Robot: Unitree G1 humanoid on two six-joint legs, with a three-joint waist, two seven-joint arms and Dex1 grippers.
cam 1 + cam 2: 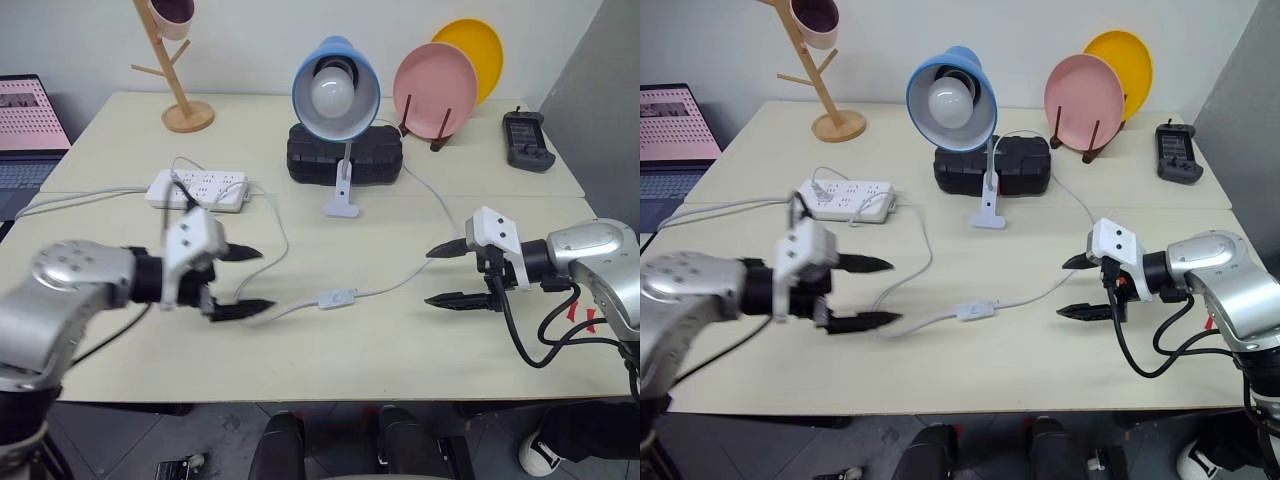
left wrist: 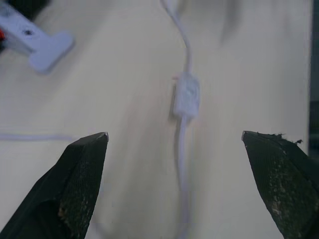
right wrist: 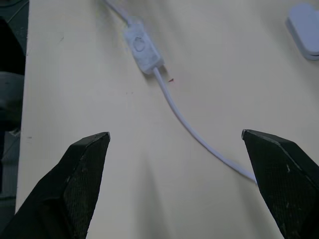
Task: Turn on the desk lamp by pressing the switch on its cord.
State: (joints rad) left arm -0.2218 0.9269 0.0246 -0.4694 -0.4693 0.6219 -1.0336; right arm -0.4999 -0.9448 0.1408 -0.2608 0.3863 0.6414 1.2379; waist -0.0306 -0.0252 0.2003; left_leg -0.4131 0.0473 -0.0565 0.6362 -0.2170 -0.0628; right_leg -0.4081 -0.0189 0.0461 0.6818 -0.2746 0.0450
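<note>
The desk lamp (image 1: 336, 88), with a light-blue shade and an unlit white bulb, stands at the middle of the table on a small white base (image 1: 342, 207). Its thin white cord (image 1: 405, 283) runs forward across the table to the small white switch (image 1: 336, 298), which lies flat near the front. My left gripper (image 1: 243, 281) hovers open just left of the switch, fingers pointing at it. My right gripper (image 1: 447, 274) is open to the right of the switch, over the cord. The wrist views show the switch (image 2: 186, 96) (image 3: 142, 47) ahead of the open fingers, untouched.
A white power strip (image 1: 198, 189) lies behind the left gripper. A black box (image 1: 345, 153) sits behind the lamp, a pink plate (image 1: 434, 90) and a yellow plate (image 1: 472, 50) on a rack at the back right, a black remote (image 1: 527, 140) far right, a wooden mug tree (image 1: 176, 70) back left, a laptop (image 1: 30, 130) at the left edge.
</note>
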